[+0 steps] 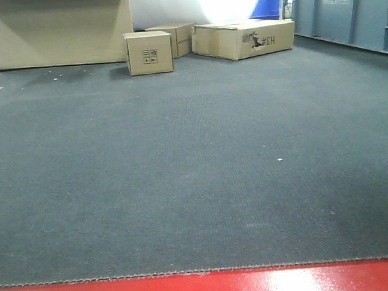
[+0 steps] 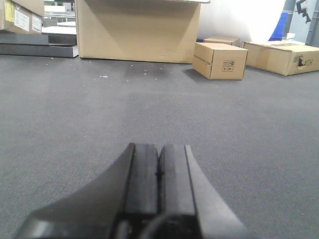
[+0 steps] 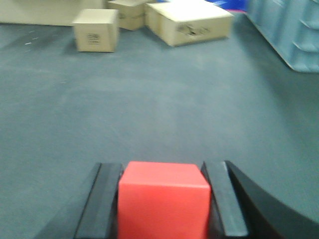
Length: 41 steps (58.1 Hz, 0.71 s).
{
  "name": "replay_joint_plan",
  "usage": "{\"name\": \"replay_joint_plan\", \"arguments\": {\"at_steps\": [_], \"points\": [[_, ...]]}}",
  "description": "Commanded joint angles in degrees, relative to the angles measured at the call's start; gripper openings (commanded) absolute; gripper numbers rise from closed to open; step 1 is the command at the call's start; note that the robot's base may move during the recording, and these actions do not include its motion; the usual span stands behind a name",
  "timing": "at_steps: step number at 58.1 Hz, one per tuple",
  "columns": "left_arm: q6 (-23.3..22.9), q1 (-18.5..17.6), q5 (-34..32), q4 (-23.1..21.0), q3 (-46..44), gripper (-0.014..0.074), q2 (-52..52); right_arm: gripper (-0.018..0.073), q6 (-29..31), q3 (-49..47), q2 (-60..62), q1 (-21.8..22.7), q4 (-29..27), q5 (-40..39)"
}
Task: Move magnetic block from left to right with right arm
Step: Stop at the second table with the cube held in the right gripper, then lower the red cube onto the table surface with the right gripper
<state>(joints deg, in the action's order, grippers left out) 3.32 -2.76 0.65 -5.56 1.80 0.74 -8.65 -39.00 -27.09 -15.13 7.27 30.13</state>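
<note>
Magnetic block: red cube, seen only in the right wrist view, sitting square between the two dark fingers of the right gripper. Both pads were pressed against its side faces with no gap showing, so the jaws were clamped on it. Its top face was level and not twisted. Its underside hung clear of the grey carpet. The view was soft, so fine contact detail was not readable.

Left gripper: fingers together, nothing between them, well above the carpet.

The front view showed neither block nor arms. It held open carpet, the glossy red table edge along the bottom, two small cardboard boxes and a bigger flat box far back, a large piece of cardboard at far left, and a grey-blue crate at right.

Judged step: carrying the block rightward, grasp already made. To do it well:
- Hold the squeeze steady; the faces looked smooth, so a loose grip could let the cube slide.
- Stay clear of the carpet while moving sideways, since dragging on the pile could tip or twist it.
- Move level, then set it down flat before opening.
- Leave the left arm parked, out of the path.
</note>
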Motion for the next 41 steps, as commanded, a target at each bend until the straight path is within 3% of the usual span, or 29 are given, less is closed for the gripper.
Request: {"name": "replay_joint_plan", "arguments": {"at_steps": [1,20,29,41], "points": [[-0.3,0.0,-5.2,-0.3,0.5,-0.0126,0.6,0.0197,3.2,-6.8,-7.1,-2.6,-0.3,-5.7],[-0.3,0.0,-5.2,-0.3,0.5,-0.0126,0.6,0.0197,5.4,-25.6,-33.4,-17.1,-0.3,-0.4],[-0.3,0.0,-5.2,-0.3,0.5,-0.0126,0.6,0.0197,5.4,-33.1,-44.7,-20.0,-1.1,3.3],[-0.3,0.0,-5.2,-0.3,0.5,-0.0126,0.6,0.0197,5.4,-39.0,-57.7,-20.6,-4.0,5.8]]}}
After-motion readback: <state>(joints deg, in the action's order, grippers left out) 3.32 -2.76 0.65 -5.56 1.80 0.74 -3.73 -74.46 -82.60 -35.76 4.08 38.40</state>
